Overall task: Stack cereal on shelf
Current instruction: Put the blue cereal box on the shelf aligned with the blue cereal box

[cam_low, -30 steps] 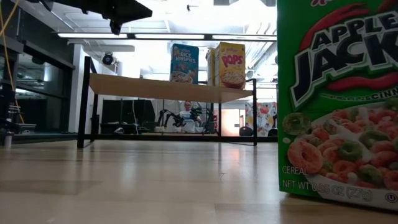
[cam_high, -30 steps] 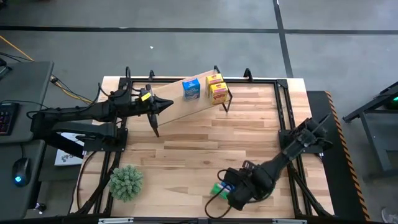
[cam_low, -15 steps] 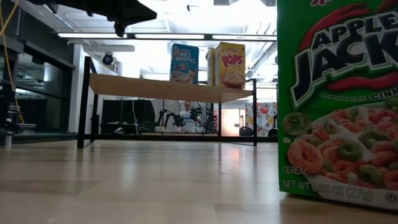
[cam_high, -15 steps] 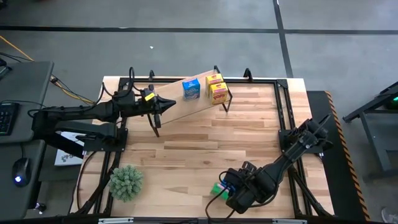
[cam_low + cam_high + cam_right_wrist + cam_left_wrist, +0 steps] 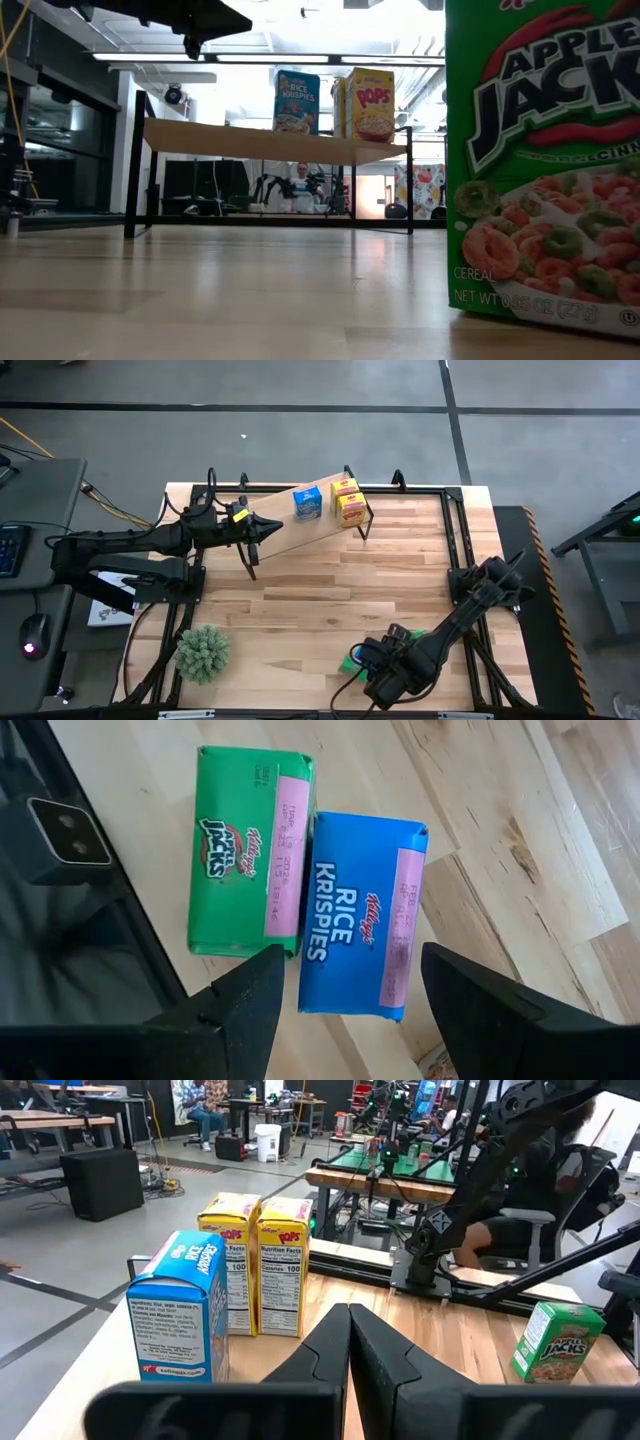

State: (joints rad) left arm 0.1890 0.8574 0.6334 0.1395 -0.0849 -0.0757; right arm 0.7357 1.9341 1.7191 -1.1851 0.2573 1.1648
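The shelf (image 5: 285, 532) stands at the table's far side. A blue cereal carton (image 5: 307, 502) and two yellow ones (image 5: 349, 500) stand upright on its plank. A green carton (image 5: 245, 850) and a blue carton (image 5: 360, 915) stand side by side on the table near its front edge. My right gripper (image 5: 352, 960) hangs open above them and points down without touching them. My left gripper (image 5: 350, 1340) is shut and level, above the shelf's left end. The low view shows the green carton (image 5: 540, 160) close up.
A spiky green plant (image 5: 203, 652) sits at the near left corner. A black frame (image 5: 455, 530) runs around the tabletop, and a small camera (image 5: 60, 835) is mounted at the near edge beside the green carton. Bare wood lies between the shelf and the two cartons.
My right gripper has sunk a little toward the two cartons at the near edge and tipped slightly, staying open. The cartons have not moved.
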